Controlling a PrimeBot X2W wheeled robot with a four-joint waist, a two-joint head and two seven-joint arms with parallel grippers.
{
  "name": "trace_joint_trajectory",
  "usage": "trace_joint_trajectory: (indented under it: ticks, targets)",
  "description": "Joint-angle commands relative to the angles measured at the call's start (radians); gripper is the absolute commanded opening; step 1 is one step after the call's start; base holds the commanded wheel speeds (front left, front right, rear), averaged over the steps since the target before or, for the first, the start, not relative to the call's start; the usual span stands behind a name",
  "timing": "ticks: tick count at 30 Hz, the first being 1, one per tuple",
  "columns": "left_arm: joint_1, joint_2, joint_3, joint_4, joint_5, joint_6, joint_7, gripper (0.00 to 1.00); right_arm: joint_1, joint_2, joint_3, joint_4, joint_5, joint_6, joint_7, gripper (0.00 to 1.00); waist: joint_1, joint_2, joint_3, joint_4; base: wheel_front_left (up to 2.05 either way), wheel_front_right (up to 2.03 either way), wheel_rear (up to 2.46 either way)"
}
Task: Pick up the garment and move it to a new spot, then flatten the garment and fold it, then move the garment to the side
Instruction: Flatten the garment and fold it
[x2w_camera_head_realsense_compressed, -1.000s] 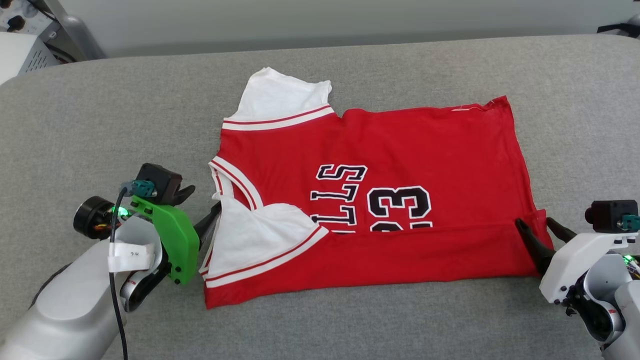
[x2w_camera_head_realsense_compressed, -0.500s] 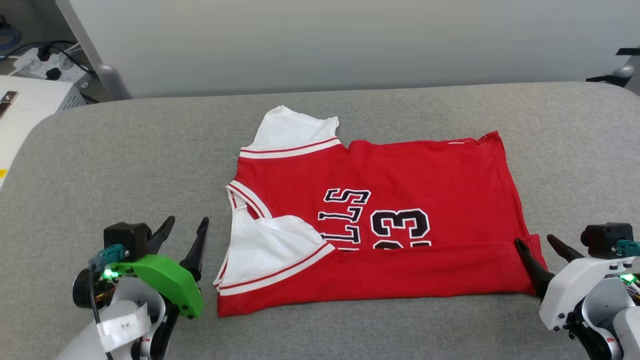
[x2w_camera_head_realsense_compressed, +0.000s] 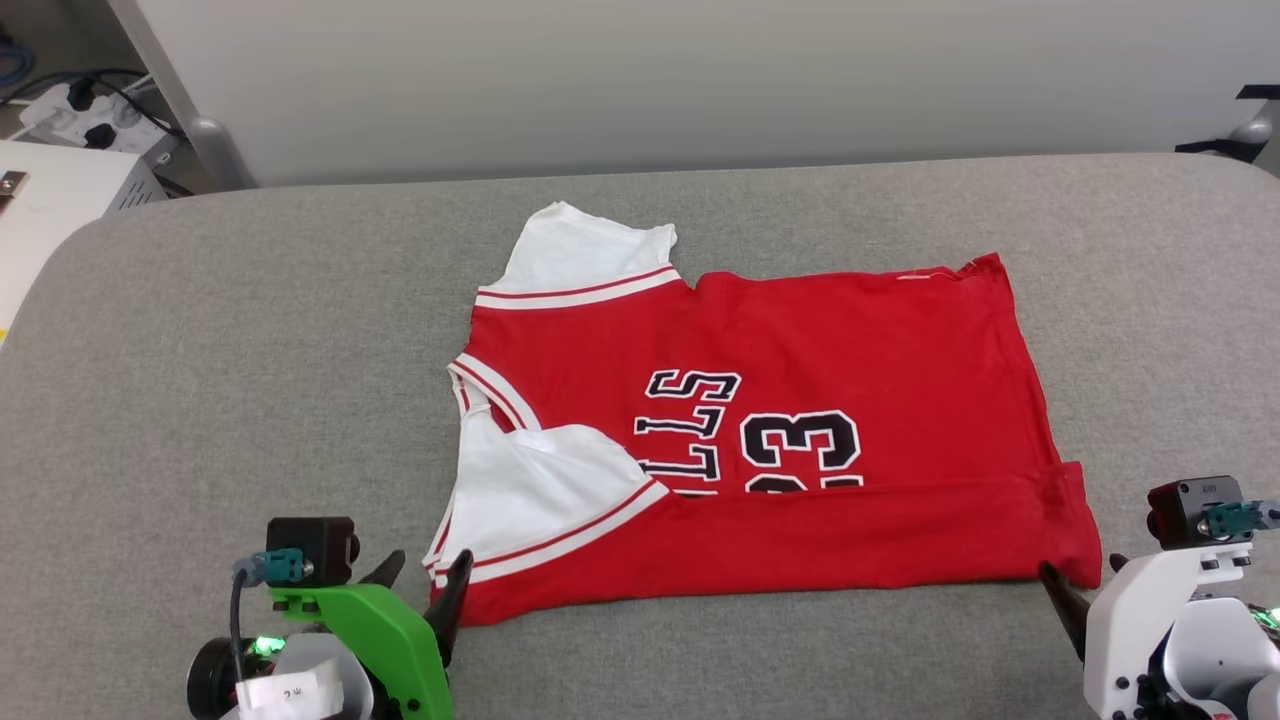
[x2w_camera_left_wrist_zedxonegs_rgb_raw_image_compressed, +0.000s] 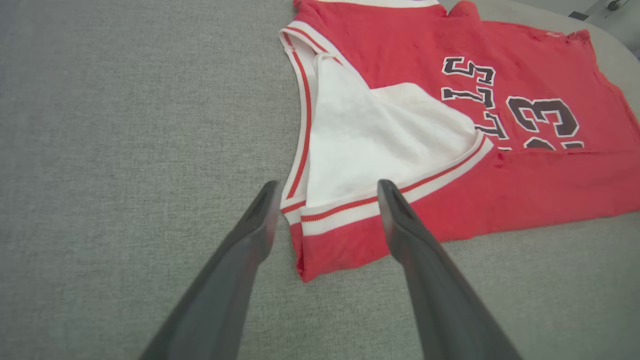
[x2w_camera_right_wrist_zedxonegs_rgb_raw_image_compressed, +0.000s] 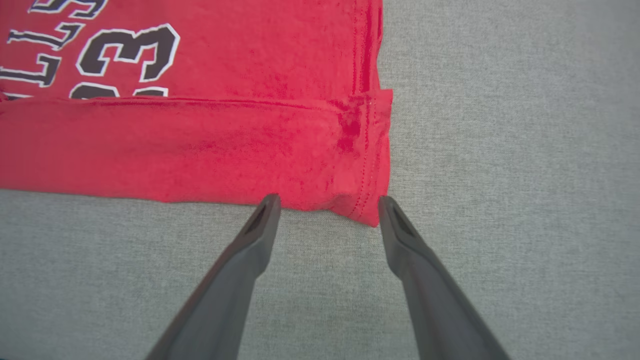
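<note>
The garment (x2w_camera_head_realsense_compressed: 760, 430) is a red jersey with white sleeves, lying flat on the grey padded surface (x2w_camera_head_realsense_compressed: 250, 350). Its near long edge is folded over onto the black lettering and number. One white sleeve (x2w_camera_left_wrist_zedxonegs_rgb_raw_image_compressed: 380, 135) lies folded across the front. My left gripper (x2w_camera_head_realsense_compressed: 425, 565) is open at the near-left corner, and its fingers straddle the striped sleeve trim (x2w_camera_left_wrist_zedxonegs_rgb_raw_image_compressed: 327, 186) without holding it. At the near-right hem corner (x2w_camera_right_wrist_zedxonegs_rgb_raw_image_compressed: 370, 200) my right gripper (x2w_camera_head_realsense_compressed: 1080, 570) is open, its tips (x2w_camera_right_wrist_zedxonegs_rgb_raw_image_compressed: 328, 200) just short of the cloth.
A pale wall runs behind the surface's far edge. A white cabinet (x2w_camera_head_realsense_compressed: 50, 200) with a power strip and cables stands at the far left. A dark fitting (x2w_camera_head_realsense_compressed: 1255, 110) sits at the far right. Bare grey padding surrounds the garment.
The head camera tilted up. My left gripper drew back from the sleeve and collar to the near-left corner. My right gripper backed off the folded hem corner. The garment stayed put.
</note>
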Motion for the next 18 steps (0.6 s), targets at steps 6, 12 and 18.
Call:
trace_joint_trajectory:
  ticks: [6, 12, 18]
  targets:
    - [0.0, 0.031, -0.03, -0.022, 0.019, 0.104, 0.108, 1.0, 0.037, 0.054, -0.041, -0.137, -0.034, -0.008, 0.114, 1.0, 0.0, 0.0, 0.06, -0.028, 0.0, 0.0, 0.0]
    - [-0.021, 0.016, -0.036, 0.021, 0.021, 0.124, 0.129, 1.0, 0.035, 0.067, -0.047, -0.176, -0.034, -0.008, 0.13, 1.0, 0.0, 0.0, 0.097, -0.04, 0.0, 0.0, 0.0]
    - [-0.031, 0.002, -0.038, 0.082, 0.011, 0.113, 0.135, 1.0, 0.028, 0.068, -0.051, -0.192, -0.036, -0.008, 0.127, 1.0, 0.0, 0.0, 0.124, -0.045, 0.0, 0.0, 0.0]
